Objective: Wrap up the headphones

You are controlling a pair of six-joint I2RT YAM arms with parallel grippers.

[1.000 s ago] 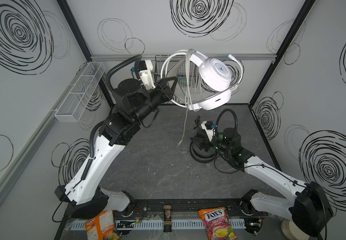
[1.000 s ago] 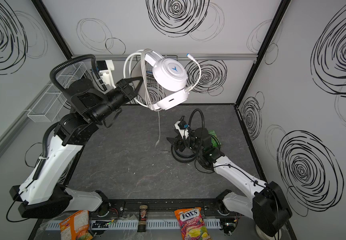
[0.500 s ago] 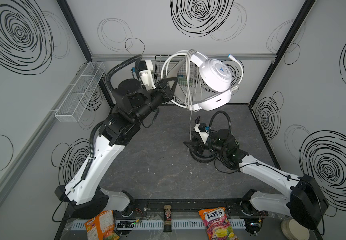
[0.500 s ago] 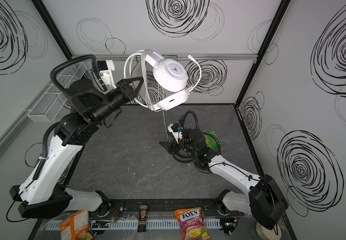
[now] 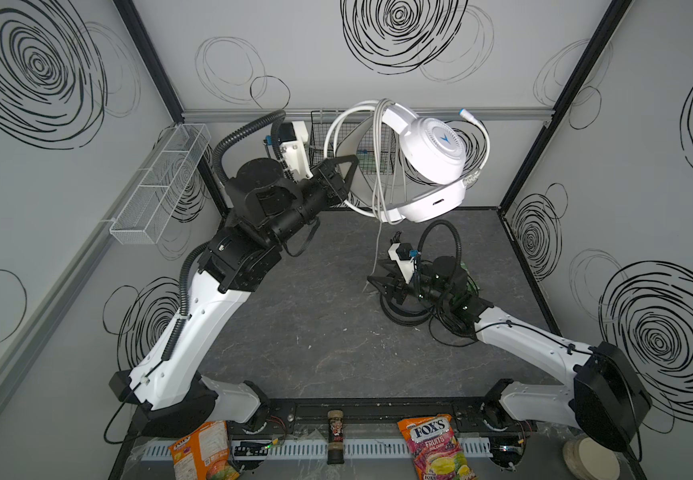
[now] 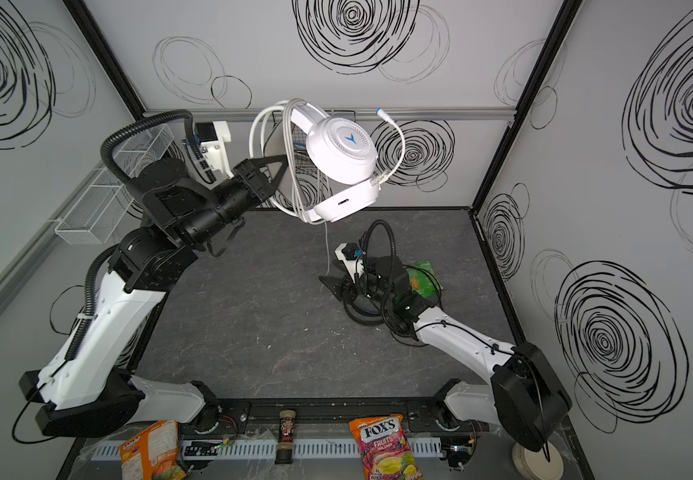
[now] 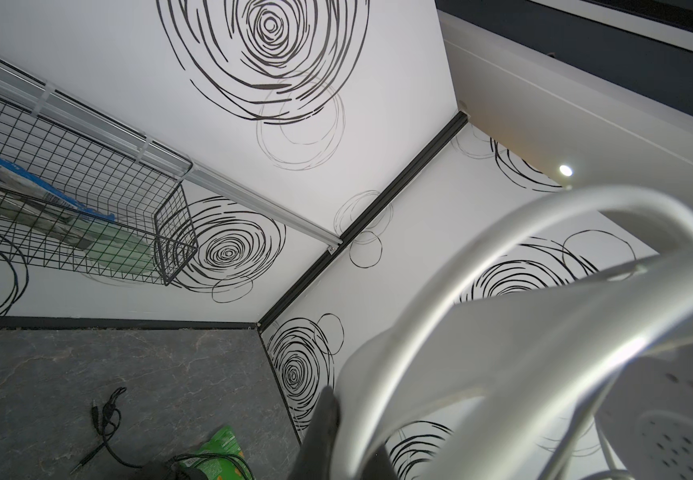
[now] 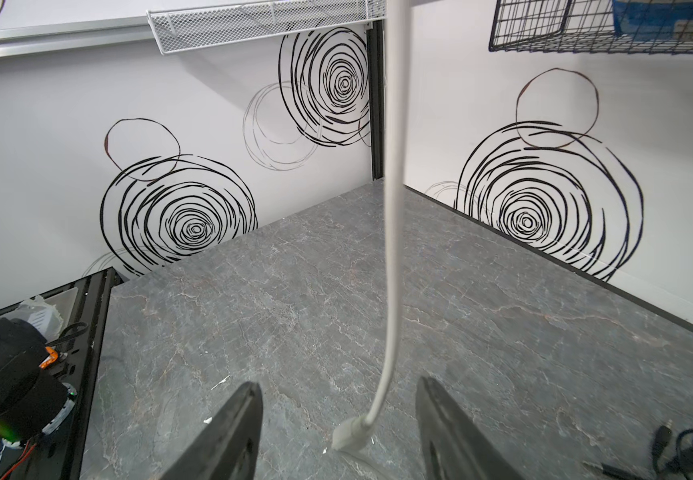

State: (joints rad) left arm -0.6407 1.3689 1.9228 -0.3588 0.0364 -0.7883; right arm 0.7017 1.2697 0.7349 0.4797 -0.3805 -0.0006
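Observation:
My left gripper (image 5: 347,174) is raised high near the back wall and shut on the headband of the white headphones (image 5: 432,156); in the left wrist view the band fills its jaws (image 7: 349,436). Loops of white cable (image 5: 378,166) hang over the band, and one strand hangs down to my right gripper. My right gripper (image 8: 338,390) is low and open, with the cable's plug (image 8: 351,436) hanging in the air between its fingers, touching neither. The black headphones (image 5: 403,318) lie on the table under the right arm, also in the other top view (image 6: 361,318).
A green packet (image 6: 424,278) lies by the right wall beside a loose black cable (image 7: 106,415). A black wire basket (image 5: 336,137) hangs on the back wall and a white mesh shelf (image 5: 157,183) on the left wall. Snack bags (image 5: 432,444) and a bottle (image 5: 334,440) sit at the front rail.
My right gripper has moved left through the air to the hanging cable's end, which now sits between its fingers. The left arm and the white headphones have not moved.

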